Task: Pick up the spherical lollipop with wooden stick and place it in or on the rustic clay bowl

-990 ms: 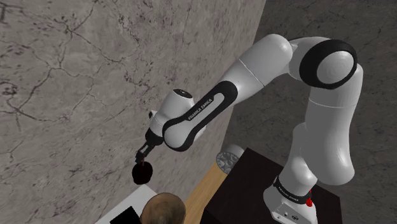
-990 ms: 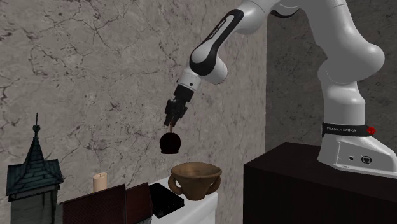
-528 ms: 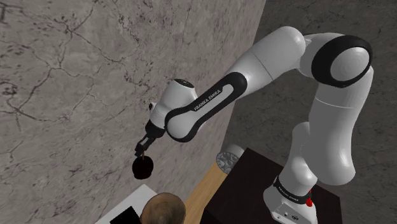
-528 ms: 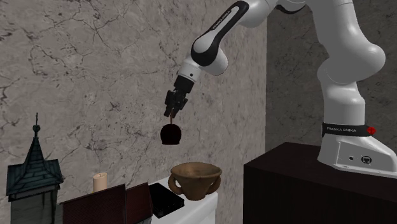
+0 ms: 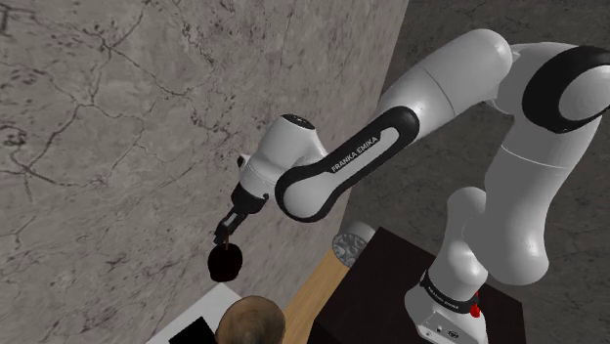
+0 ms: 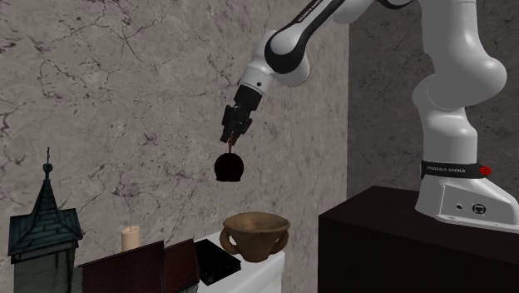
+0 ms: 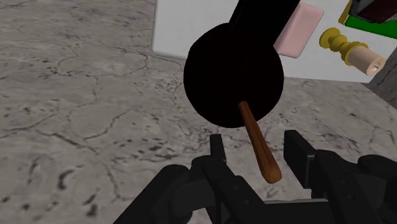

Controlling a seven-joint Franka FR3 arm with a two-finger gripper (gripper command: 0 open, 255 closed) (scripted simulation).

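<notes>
Lollipop [image 6: 229,166] hangs ball-down in the air, its wooden stick [image 7: 257,143] pinched between the narrow-set fingers [image 7: 299,154] of the gripper [image 6: 232,140], likely so it can drop straight in. It is well above the brown bowl [image 6: 254,237], slightly toward the second exterior view's left. Arm [image 6: 449,100] stretches from its stand [image 6: 399,250], wrist tipped downward.

There is one lollipop [image 6: 228,166], one bowl [image 6: 254,235] and one candle [image 6: 129,239]. One model tower [image 6: 43,225] and one black box [image 6: 216,258] are on view too, along with one robot arm [image 6: 449,108] on one stand [image 6: 391,241].
</notes>
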